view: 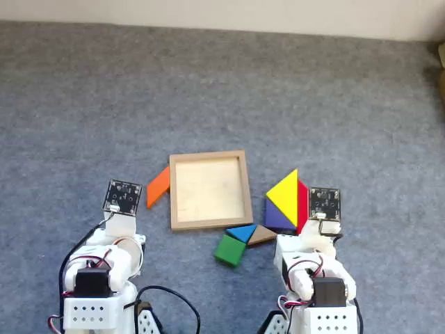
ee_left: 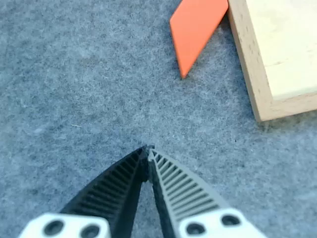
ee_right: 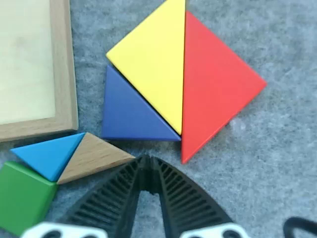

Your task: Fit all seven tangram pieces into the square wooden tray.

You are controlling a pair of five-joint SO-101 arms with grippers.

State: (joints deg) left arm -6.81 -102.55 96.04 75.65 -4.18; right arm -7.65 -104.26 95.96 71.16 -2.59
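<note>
Grey carpeted table (view: 278, 90). Left tool (ee_left: 148, 148) closed, empty. Orange piece (view: 158, 186) against the tray (view: 208, 224) left rim. Green piece (view: 229, 250), blue piece (view: 242, 232), tan piece (view: 262, 236) touching near tray's corner. Yellow triangle (view: 285, 195), navy triangle (view: 274, 217), red triangle (view: 302, 202) joined. Right tool (ee_right: 147, 158) closed, empty.

surface: grey carpet (view: 222, 90) | far edge: pale cream strip (view: 278, 14) | light: soft, even
</note>
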